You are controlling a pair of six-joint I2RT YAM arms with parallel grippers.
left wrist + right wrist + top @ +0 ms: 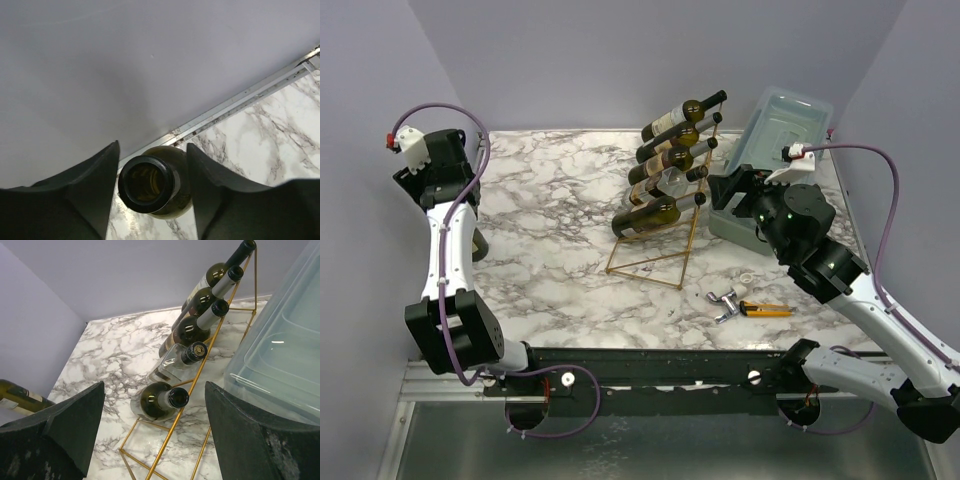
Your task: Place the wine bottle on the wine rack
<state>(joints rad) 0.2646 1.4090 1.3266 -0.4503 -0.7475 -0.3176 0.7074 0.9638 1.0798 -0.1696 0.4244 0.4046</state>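
The wine bottle (155, 187) stands upright at the far left of the marble surface (560, 200), close to the wall. The left gripper (153, 147) hangs over it with its jaws spread, the bottle's mouth showing between them. The right gripper (155, 385) is wide apart and holds nothing, facing the gold wire rack (166, 440) at centre, which carries five bottles. A pale plastic box (780, 130) lies upper right.

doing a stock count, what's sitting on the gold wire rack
Five bottles lie on the wine rack: four dark bottles and a clear one, second from the bottom. They cover the upper rungs, each resting with its neck across the gold wire.
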